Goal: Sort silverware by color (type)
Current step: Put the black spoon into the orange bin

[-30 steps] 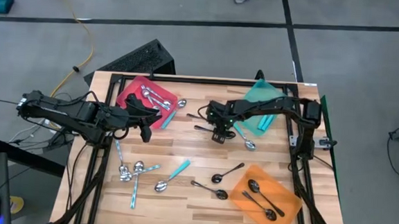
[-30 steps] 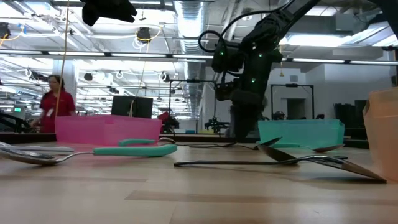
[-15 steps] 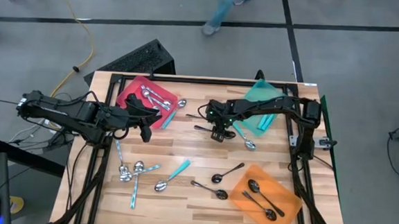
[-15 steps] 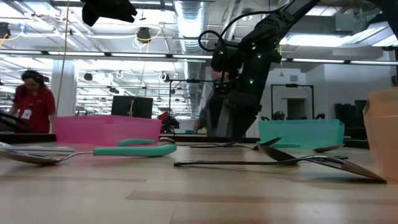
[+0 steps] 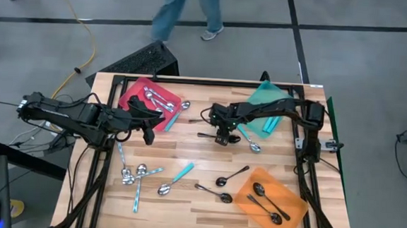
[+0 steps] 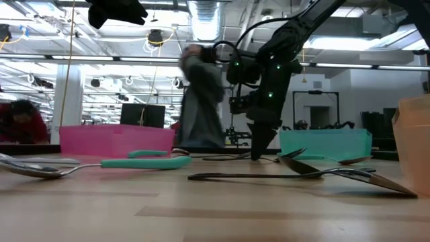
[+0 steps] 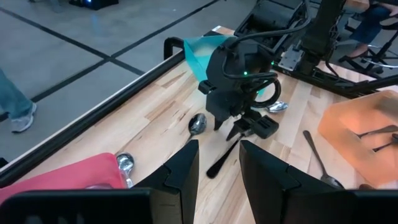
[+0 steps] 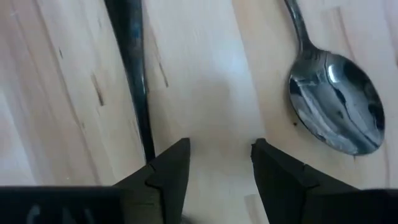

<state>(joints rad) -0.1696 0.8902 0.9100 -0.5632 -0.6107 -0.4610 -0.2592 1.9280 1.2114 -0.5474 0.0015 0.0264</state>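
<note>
A black spoon (image 5: 208,135) lying on the desk (image 5: 200,167), just beside the teal tray (image 5: 271,104), is being approached for a pick-up. The right gripper (image 5: 222,138) is lowered over its handle with the fingers parted and nothing held. Next, the fingers must straddle the thin handle before being closed. The left gripper (image 5: 148,133), slightly open and empty, is parked beside the red tray (image 5: 137,96), well apart from that spoon.

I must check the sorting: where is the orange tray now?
In the high view, the orange tray lies at the table's near right corner, holding two black spoons.
</note>
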